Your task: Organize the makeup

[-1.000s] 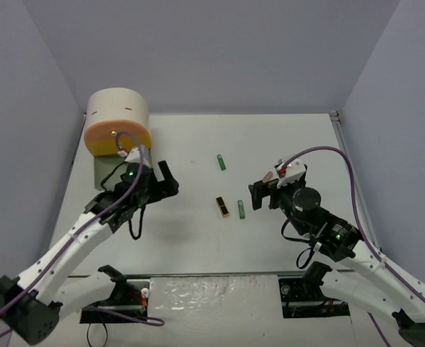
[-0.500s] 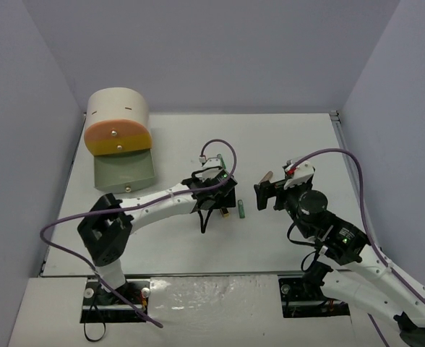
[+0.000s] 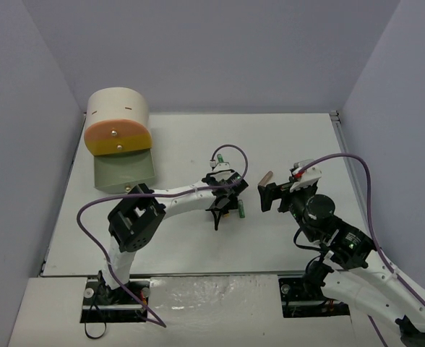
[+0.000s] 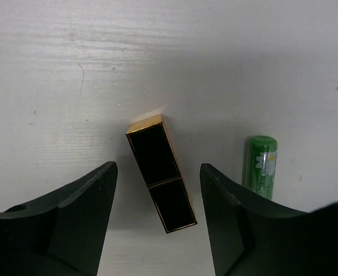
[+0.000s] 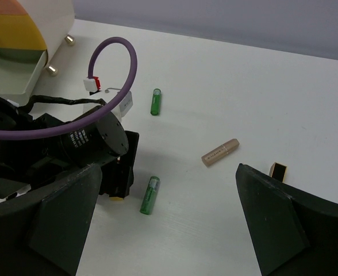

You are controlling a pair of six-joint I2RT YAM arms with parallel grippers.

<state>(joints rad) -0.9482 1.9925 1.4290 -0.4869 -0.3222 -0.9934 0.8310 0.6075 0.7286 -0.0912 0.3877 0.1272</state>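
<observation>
A gold-black tube (image 4: 160,172) lies flat on the white table, between the fingers of my left gripper (image 4: 158,192). The jaws stand open, with a gap on each side of the tube. In the top view that gripper (image 3: 224,204) is at mid-table and covers the tube. A green tube (image 4: 260,167) (image 3: 239,210) (image 5: 149,195) lies just right of it. A second green tube (image 5: 156,102) lies farther back, and a peach tube (image 5: 220,152) (image 3: 266,177) lies to the right. My right gripper (image 5: 169,230) (image 3: 270,195) hovers open and empty beside the peach tube.
The cream drum-shaped box (image 3: 117,119) stands at the back left, its green drawer (image 3: 123,172) pulled out. A small gold-edged black piece (image 5: 277,171) lies by my right finger. The left arm's purple cable (image 5: 120,63) loops above its wrist.
The left arm has swung from the drawer to mid-table and come down over the gold-black tube, its jaws narrowing. The right gripper has drifted slightly right.
</observation>
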